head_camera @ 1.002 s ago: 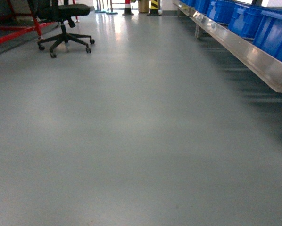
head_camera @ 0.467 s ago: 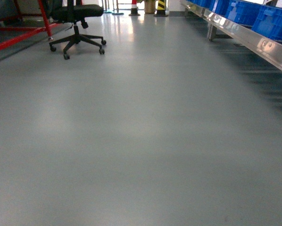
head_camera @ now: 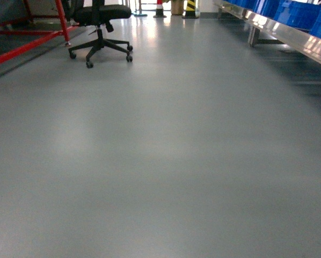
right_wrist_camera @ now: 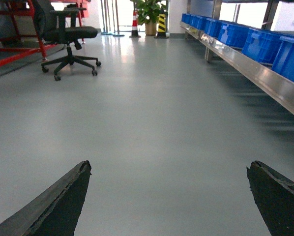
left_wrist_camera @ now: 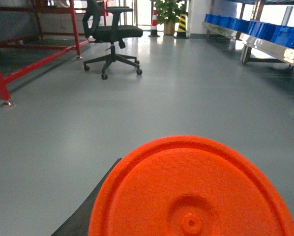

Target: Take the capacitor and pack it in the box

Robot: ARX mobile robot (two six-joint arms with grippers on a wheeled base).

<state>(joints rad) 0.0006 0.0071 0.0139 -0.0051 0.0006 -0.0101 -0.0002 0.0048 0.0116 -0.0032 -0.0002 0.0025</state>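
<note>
The capacitor (left_wrist_camera: 191, 191) fills the lower part of the left wrist view, showing its bright orange round end face with a small central dimple. My left gripper (left_wrist_camera: 193, 219) is shut on it; only one dark finger (left_wrist_camera: 90, 209) shows at the capacitor's left edge. In the right wrist view my right gripper (right_wrist_camera: 169, 169) is open over bare grey floor, its two dark fingers (right_wrist_camera: 63, 199) wide apart with nothing between them. The box is out of view in every frame. Neither gripper shows in the head view.
A black office chair (head_camera: 99, 32) stands on the grey floor at the far left, beside a red metal frame (head_camera: 26, 43). A steel shelf with blue bins (right_wrist_camera: 255, 49) runs along the right. A traffic cone and potted plant (right_wrist_camera: 149, 12) stand at the far end.
In the head view the chair has slid right and nearer, and the blue bins have drifted off to the upper right. The robot's view is swinging left across the floor.
</note>
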